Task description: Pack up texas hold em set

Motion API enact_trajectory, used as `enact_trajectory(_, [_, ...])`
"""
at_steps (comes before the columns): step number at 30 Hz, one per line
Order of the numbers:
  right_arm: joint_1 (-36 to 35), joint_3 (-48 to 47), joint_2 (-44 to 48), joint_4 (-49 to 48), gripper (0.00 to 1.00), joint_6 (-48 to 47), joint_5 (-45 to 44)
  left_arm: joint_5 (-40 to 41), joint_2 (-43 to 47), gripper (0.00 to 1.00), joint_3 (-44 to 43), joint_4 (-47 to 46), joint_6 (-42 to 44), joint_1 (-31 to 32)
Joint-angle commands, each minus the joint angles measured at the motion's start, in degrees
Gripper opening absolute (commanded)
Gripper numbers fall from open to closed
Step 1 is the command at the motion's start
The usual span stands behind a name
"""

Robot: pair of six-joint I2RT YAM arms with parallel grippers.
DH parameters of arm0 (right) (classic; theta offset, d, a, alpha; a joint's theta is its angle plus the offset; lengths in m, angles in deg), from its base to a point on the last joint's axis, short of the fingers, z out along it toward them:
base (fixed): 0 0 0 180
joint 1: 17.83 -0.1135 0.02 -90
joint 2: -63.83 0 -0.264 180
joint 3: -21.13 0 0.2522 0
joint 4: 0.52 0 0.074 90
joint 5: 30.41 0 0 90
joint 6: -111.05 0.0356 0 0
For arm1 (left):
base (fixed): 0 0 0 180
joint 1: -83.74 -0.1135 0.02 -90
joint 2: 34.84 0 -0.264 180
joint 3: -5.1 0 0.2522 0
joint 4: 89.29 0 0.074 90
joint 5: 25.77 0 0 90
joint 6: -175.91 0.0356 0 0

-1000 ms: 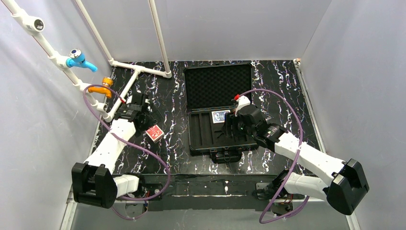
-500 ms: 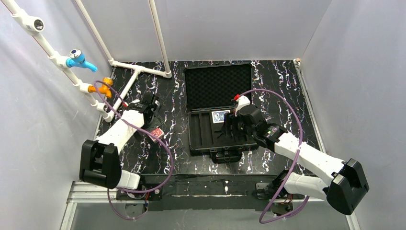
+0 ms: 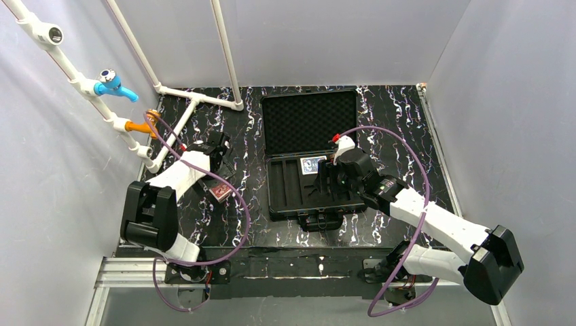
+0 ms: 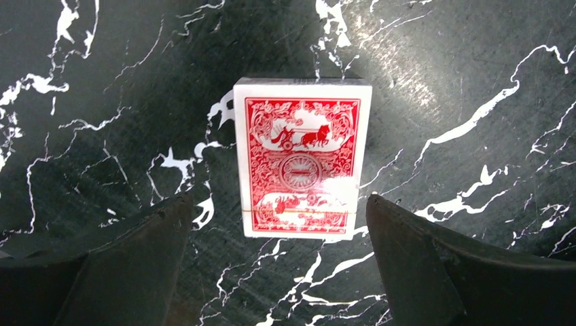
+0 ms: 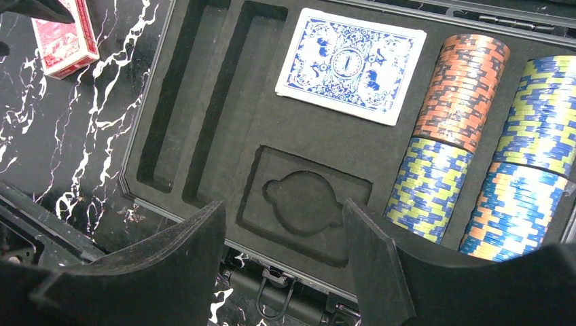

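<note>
The black briefcase lies open mid-table, with its foam lid folded back. A blue deck lies in the slotted tray; it also shows in the right wrist view, beside several chip rolls filling the right slots. The red deck lies flat on the table left of the case. My left gripper hangs open above the red deck, with a finger either side of its near end and not touching it. My right gripper is open and empty over the tray's front.
White pipes with a blue tap and an orange tap run along the left wall, close behind my left arm. Purple cables loop over both arms. The case handle sticks out at the near edge. Two long tray slots hold nothing.
My left arm has swung away from the pipes toward the case, and its gripper now hangs over the red deck. The deck and my right arm have not moved.
</note>
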Motion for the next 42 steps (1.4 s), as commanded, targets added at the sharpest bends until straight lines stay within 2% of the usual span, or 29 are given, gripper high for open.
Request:
enact_trajectory(1, [-0.08, 0.74, 1.48, -2.58, 0.72, -0.6, -0.41, 1.45, -1.57, 0.98, -0.24, -3.11, 1.5, -0.16])
enact_trajectory(5, [-0.09, 0.99, 1.63, -2.58, 0.72, -0.68, -0.5, -0.24, -3.04, 0.96, 0.96, -6.52, 2.55, -0.78])
enact_trajectory(13, [-0.09, 1.19, 1.49, -2.65, 0.72, -0.77, -0.83, -0.93, -5.42, 0.92, 2.3, -7.55, 2.7, -2.18])
enact_trajectory(19, [-0.07, 1.28, 1.11, -2.84, 0.72, -0.76, -0.84, -1.38, -6.21, 0.83, 4.45, -8.66, 2.06, -2.6])
enact_trajectory(23, [-0.03, 1.19, 1.02, -2.84, 0.72, -0.76, -0.92, -1.99, -6.73, 0.73, 5.2, -9.88, 2.97, -2.6])
enact_trajectory(26, [-0.09, 0.94, 0.74, -2.72, 0.72, -0.69, -0.87, -2.93, -7.18, 0.61, 5.3, -10.86, 5.07, -2.63])
enact_trajectory(27, [-0.09, 0.71, 0.53, -2.53, 0.72, -0.68, -0.89, -3.39, -7.25, 0.56, 5.3, -11.23, 5.9, -2.6])
enact_trajectory(29, [-0.09, 0.21, 0.33, -2.13, 0.72, -0.68, -0.84, -4.23, -7.07, 0.38, 5.3, -11.88, 7.67, -2.6])
enact_trajectory(33, [-0.09, -0.45, 0.68, -1.73, 0.72, -0.44, -1.01, -5.62, -6.49, 0.15, 4.2, -11.56, 11.31, -2.6])
enact_trajectory(38, [-0.09, -0.32, 2.01, -1.45, 0.72, -0.25, -1.19, -4.62, -3.08, 0.02, 3.76, -9.84, 14.46, -1.87])
enact_trajectory(42, [-0.04, -0.22, 2.43, -1.35, 0.72, -0.24, -1.11, -4.01, 0.66, 0.0, 3.91, -9.01, 16.59, -1.58])
